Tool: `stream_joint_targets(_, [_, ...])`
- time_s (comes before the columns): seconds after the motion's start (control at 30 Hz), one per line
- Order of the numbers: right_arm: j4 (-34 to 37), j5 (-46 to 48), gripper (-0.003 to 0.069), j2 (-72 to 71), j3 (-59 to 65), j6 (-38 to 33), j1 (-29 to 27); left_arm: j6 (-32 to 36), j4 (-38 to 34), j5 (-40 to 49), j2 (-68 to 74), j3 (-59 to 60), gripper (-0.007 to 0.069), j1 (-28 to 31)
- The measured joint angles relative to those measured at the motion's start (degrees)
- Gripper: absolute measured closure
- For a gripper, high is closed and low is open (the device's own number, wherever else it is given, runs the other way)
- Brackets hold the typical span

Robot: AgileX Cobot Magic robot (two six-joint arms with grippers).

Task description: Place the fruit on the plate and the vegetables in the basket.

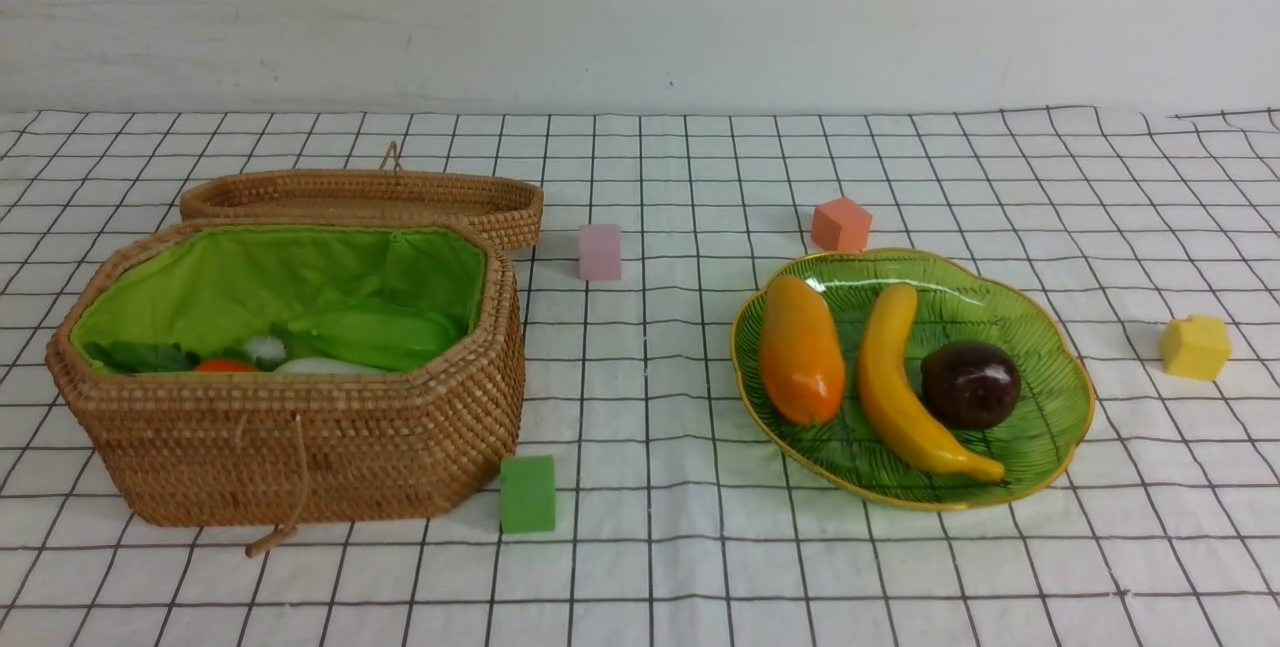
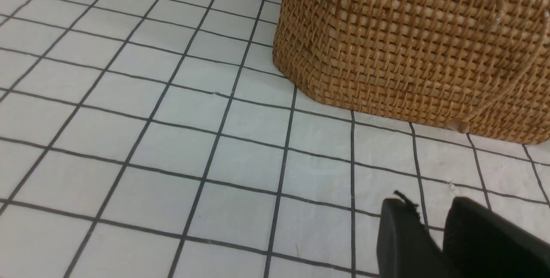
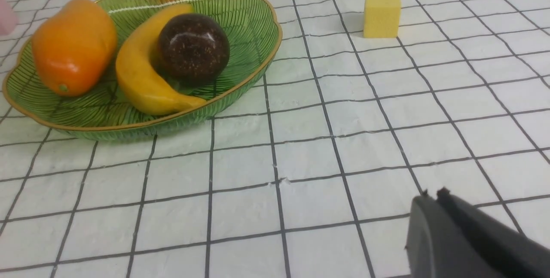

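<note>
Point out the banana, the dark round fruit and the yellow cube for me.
banana [image 1: 893, 387]: front view, middle of its curved body.
dark round fruit [image 1: 970, 384]: front view, centre of its glossy skin.
yellow cube [image 1: 1196, 346]: front view, its near face.

Bright, even, soft light fills all three views. Shadows are faint: a pale one beside the yellow cube [image 3: 382, 13], a soft one under the plate [image 3: 258, 50]. White glare streaks the plate's glass and dots the dark fruit [image 3: 193, 46]. The near black jaws look blurred.
</note>
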Motion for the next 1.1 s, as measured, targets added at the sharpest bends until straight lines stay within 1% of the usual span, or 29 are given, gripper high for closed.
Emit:
stream_joint_targets(0.33, [0.0,0.0,0.0638,0.0,0.0,0.0,0.0,0.0,0.0,0.0,0.0,0.0,0.0472,-0.1])
stream_joint_targets(0.53, [0.0,0.0,0.0634,0.0,0.0,0.0,0.0,0.0,0.0,0.0,0.0,0.0,0.0472,-3.2])
stream_joint_targets(1.1, [-0.1,0.0,0.0615,0.0,0.0,-0.2,0.0,0.0,0.0,0.0,0.0,0.0,0.0462,-3.2])
